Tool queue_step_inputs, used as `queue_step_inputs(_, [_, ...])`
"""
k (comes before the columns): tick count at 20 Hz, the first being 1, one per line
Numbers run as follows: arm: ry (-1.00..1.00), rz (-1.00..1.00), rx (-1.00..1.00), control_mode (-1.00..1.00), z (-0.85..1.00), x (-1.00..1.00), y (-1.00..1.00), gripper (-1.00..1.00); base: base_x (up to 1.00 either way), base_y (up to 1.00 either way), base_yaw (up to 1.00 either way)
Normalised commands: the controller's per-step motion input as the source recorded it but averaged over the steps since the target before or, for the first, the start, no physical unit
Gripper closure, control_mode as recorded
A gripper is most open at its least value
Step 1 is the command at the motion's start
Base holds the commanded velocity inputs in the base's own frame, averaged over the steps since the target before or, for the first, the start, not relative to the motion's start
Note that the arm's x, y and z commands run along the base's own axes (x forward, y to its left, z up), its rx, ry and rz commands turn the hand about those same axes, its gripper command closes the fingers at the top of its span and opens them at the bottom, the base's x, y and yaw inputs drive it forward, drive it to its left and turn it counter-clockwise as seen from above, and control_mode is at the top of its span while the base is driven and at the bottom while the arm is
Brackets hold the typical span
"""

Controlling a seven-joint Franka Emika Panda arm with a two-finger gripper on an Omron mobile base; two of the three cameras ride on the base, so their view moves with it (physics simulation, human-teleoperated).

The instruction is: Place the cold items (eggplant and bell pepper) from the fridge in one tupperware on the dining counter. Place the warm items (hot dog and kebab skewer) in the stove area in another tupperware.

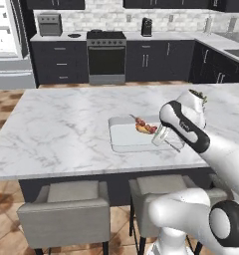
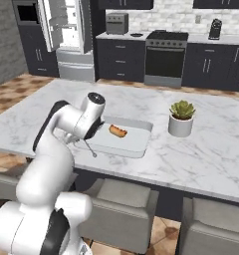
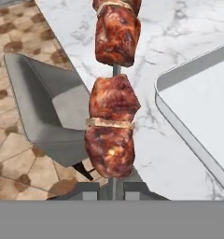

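Kebab skewer (image 3: 113, 100) fills the middle of our hand view: glossy red-brown chunks of meat with thin pale slices between them, threaded on a slim grey stick that runs down between our two dark fingertips. Our hand (image 3: 112, 189) is pressed together on that stick, pinching the skewer near its lower end. In the right base view the stick (image 2: 90, 148) pokes down and out from under the hand (image 2: 86, 135), over the near left edge of the tupperware (image 2: 136, 147).

We see one tupperware, a shallow pale tray with a raised rim, lying on the marble surface (image 1: 61, 129) near its front edge. One hot dog (image 2: 118, 131) lies inside it toward the far side, its bun orange with a red sausage. In the left base view the skewer's meat (image 1: 146, 127) shows just beside the hot dog, over the tray.

In the hand view the rim of the tray (image 3: 179, 121) runs along the right, with bare marble beside it and the edge of the surface dropping to a grey stool (image 3: 48, 112) and the tiled floor (image 3: 16, 154). The surface around the tray is wide and bare on the left and far side. To the right stands one potted plant (image 2: 181, 118), well apart from the tray. We count three stools (image 1: 66, 209) tucked under the front edge in the left base view.
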Motion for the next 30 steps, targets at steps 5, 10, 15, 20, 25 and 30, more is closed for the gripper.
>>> queue_step_inputs(5, [0.27,0.17,0.0,-1.0,-0.13,0.99,-0.23,1.0,0.0,0.0,0.0])
queue_step_inputs(10, [0.02,0.24,-0.03,-1.0,-0.26,0.9,-0.07,1.0,0.0,0.0,0.0])
queue_step_inputs(15, [0.0,0.22,-0.13,-1.0,-0.47,0.78,0.0,1.0,0.0,0.0,0.0])
queue_step_inputs(20, [0.0,0.11,-0.18,-1.0,-0.55,0.51,0.08,1.0,0.0,0.0,0.0])
queue_step_inputs(25, [0.0,0.0,-0.12,-1.0,-0.4,0.21,0.08,1.0,0.0,0.0,0.0])
queue_step_inputs(30, [-0.01,-0.03,-0.08,-1.0,-0.36,0.18,0.06,1.0,0.0,0.0,0.0])
